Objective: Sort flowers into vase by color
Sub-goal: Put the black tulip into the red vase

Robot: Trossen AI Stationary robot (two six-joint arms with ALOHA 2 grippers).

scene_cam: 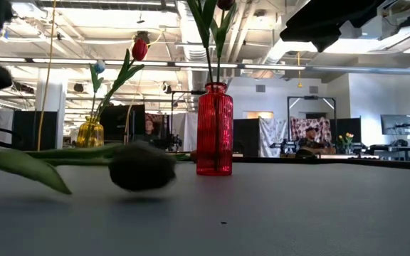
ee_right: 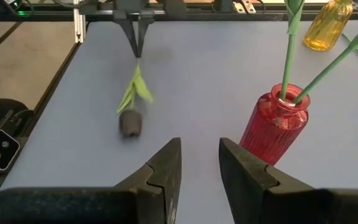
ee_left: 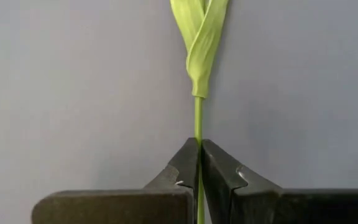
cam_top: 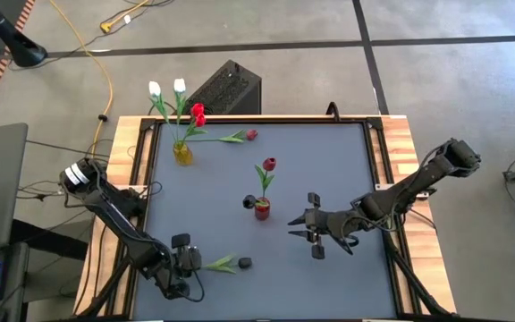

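left pincer [ee_left: 199, 163] low, clamped on dark tulip's stem [ee_left: 198, 118].

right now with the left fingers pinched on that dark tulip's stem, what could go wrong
The left gripper holds the near-black artificial tulip only at the far end of its thin green stem, so the head may droop or swing on lifting. The ribbed red glass vase has a narrow neck already holding stems; a wobbling stem could miss or tip it.

Red vase [cam_top: 262, 211] mid-table, yellow vase [cam_top: 182, 154] at far left corner, open grey table [cam_top: 329, 161] between and right.
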